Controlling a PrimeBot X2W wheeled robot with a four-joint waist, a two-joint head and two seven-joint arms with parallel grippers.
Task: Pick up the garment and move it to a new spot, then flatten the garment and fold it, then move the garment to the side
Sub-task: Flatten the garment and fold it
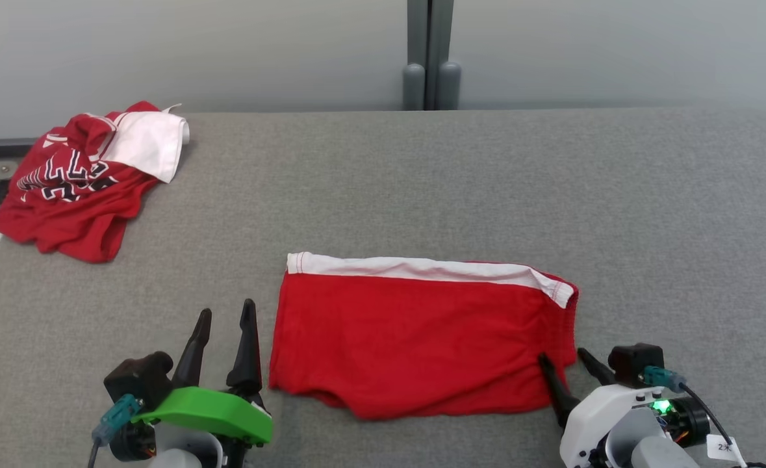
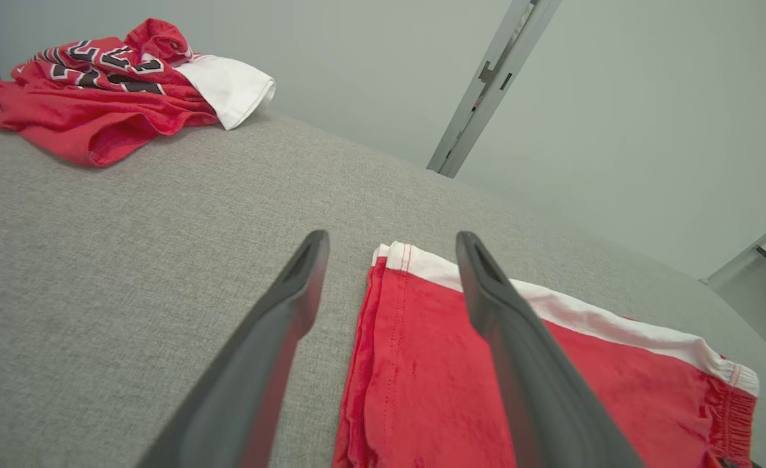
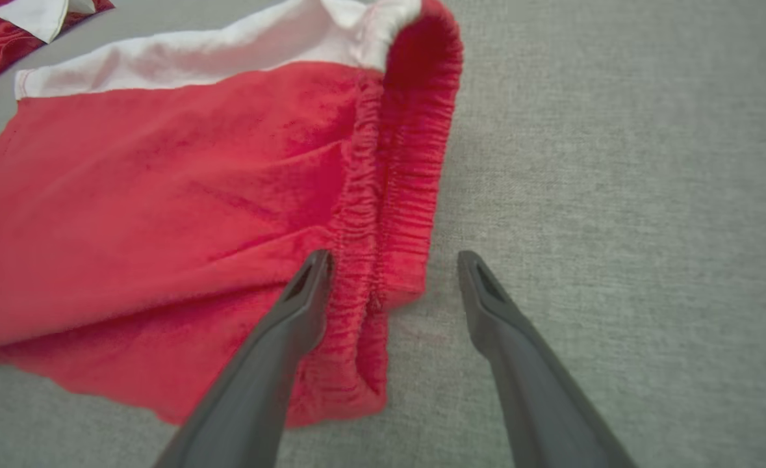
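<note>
Nearest first, bottom of head cam: found L gripper (image 1: pixel 227 307) low on the L, green cover behind it, fingers spread apart & gripping nothing. Tips pointed away over bare desk (image 1: pixel 421 175), just beside the L edge of the shorts (image 1: pixel 421 338). From L wrist cam, saw L gripper (image 2: pixel 390 235) w/ fingers parted, one finger (image 2: pixel 272 351) over grey desk (image 2: pixel 129 260), the other lined up over the shorts (image 2: pixel 421 390) near the white-trimmed corner. Couldn't tell if touching.

Over on the R, found R gripper (image 1: pixel 561 354) at bottom R, white housing w/ a green light. Fingers released & wide there too, nothing held. Sat right at the lower R corner of the shorts. From R wrist cam, caught R gripper (image 3: pixel 394 255) straddling the end of the elastic waistband (image 3: pixel 402 195), one finger over red cloth, the other over bare desk (image 3: pixel 616 195). Contact unclear.

Mid-desk, btwn the two grippers: saw the shorts (image 3: pixel 162 214) lying folded & mostly flat. Red, w/ a white band (image 1: pixel 415 268) along the far edge, gathered end to the R, a few wrinkles by the near hem.

Farther back, far L corner of desk: spotted a crumpled red jersey (image 1: pixel 71 188) w/ black-&-white lettering & a white panel, well apart from the shorts, draped over the desk's L edge. Caught the jersey (image 2: pixel 97 91) top L in L wrist cam as well.

Beyond the desk: noted pale grey wall (image 1: pixel 616 52) w/ a vertical grey post (image 1: pixel 429 52) near ctr.
</note>
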